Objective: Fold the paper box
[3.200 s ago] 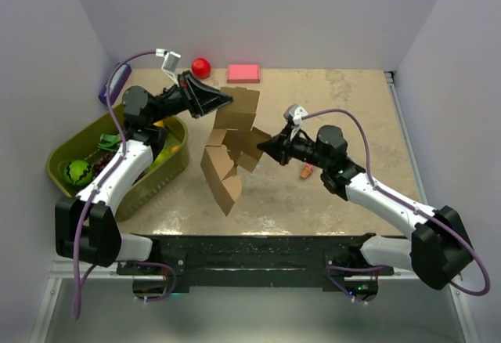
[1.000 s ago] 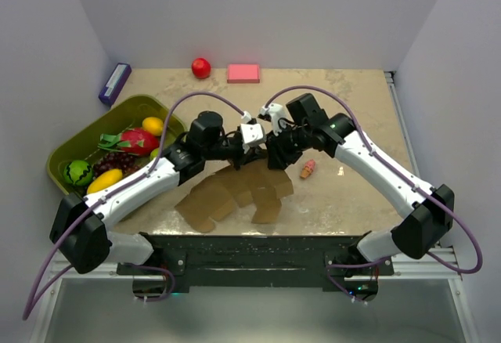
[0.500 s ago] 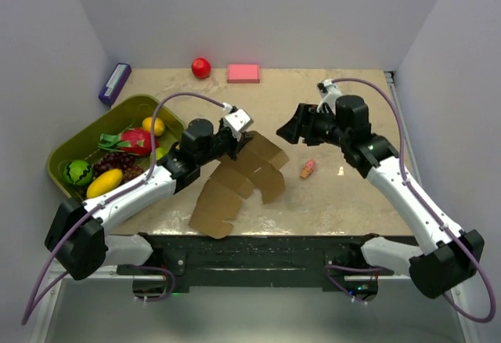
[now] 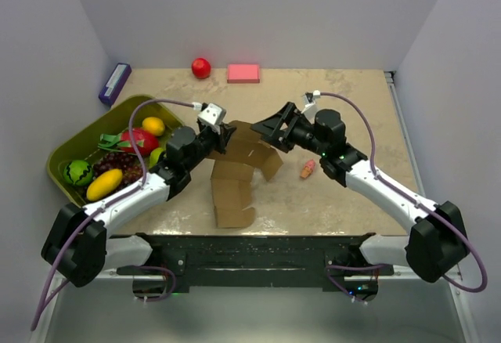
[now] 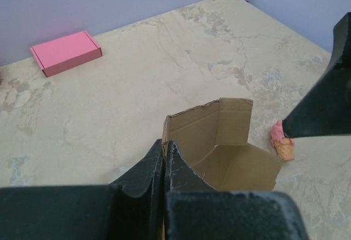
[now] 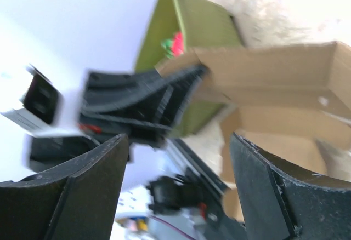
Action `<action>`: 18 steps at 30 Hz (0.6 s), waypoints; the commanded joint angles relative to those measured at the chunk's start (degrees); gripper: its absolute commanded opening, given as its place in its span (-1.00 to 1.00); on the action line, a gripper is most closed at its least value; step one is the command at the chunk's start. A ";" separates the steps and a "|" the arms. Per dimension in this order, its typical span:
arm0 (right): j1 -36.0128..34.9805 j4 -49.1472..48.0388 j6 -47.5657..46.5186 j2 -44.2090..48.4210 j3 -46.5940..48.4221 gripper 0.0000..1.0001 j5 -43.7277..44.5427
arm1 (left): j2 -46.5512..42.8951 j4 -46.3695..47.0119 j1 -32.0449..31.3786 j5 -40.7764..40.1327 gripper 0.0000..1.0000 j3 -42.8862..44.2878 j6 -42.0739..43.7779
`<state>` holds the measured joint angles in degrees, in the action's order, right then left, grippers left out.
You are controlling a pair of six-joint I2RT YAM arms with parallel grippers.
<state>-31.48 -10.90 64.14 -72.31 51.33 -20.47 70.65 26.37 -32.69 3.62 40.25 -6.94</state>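
Note:
The paper box is a flat brown cardboard sheet with flaps, partly raised off the table at its far end. My left gripper is shut on that raised edge; in the left wrist view its jaws pinch the rim of an upright panel. My right gripper stands open just right of the raised flap, touching nothing. The right wrist view is blurred, but the wide gap between the jaws is empty, with the cardboard and the left gripper beyond.
A green bin of toy fruit sits at the left. A purple box, a red ball and a pink block lie along the back. A small ice-cream toy lies right of the cardboard.
My right gripper opened, let go of the cardboard, drew back right and has come in again toward the flap. My left gripper moved well down, with little shift sideways.

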 commanded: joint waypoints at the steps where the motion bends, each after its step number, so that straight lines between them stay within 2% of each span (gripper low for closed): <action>1: 0.11 -12.57 11.79 -1.16 -3.25 0.61 2.71 | -2.36 10.27 -0.10 4.71 -1.00 -3.33 1.83; 3: 0.11 -14.50 14.33 -2.12 -3.52 0.68 2.89 | -2.27 12.03 -0.36 6.31 -1.00 -4.39 3.76; 8: 0.11 -18.81 21.02 -6.61 -4.57 0.68 0.26 | -1.75 12.57 -1.15 9.74 -1.00 -5.09 6.68; 13: 0.11 -20.13 26.91 -6.88 -8.52 0.68 1.48 | -1.75 12.13 -1.85 10.53 -1.00 -5.53 12.03; 18: 0.55 -14.95 30.16 -5.82 -9.05 0.68 2.54 | -1.83 11.86 -2.38 13.60 -1.00 -6.06 15.72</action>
<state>-31.40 -26.06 89.19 -79.99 42.24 -18.98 70.06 34.98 -34.44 13.89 34.61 3.33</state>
